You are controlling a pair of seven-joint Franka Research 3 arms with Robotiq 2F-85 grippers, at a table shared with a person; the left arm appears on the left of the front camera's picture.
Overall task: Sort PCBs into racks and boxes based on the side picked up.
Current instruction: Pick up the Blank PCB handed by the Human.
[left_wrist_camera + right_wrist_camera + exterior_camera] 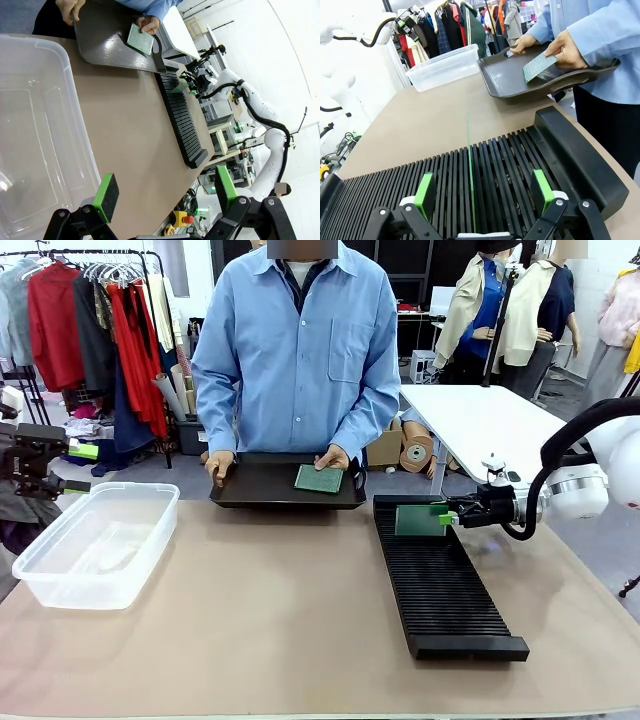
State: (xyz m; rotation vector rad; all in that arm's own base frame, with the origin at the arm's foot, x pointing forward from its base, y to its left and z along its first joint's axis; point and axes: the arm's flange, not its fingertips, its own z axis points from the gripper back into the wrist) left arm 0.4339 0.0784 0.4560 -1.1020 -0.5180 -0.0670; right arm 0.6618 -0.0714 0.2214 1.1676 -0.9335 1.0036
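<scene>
Green PCB [419,521] upright in black rack [452,595]

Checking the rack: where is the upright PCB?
Front view, right side: the PCB stands in a slot near the far end of the rack, inside the open right gripper, by the tray.

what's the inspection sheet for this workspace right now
surface: tan table top
job's things: clear tub at left; black rack at right, racked PCB upright in a far slot; tray PCB green side up on black tray, person's hand touching it
clutter: nothing seen
end effectors: left end effector open near tub; right end effector open, straddling racked PCB
cables: black cable at right wrist
surroundings: clothes rail, white table behind
</scene>
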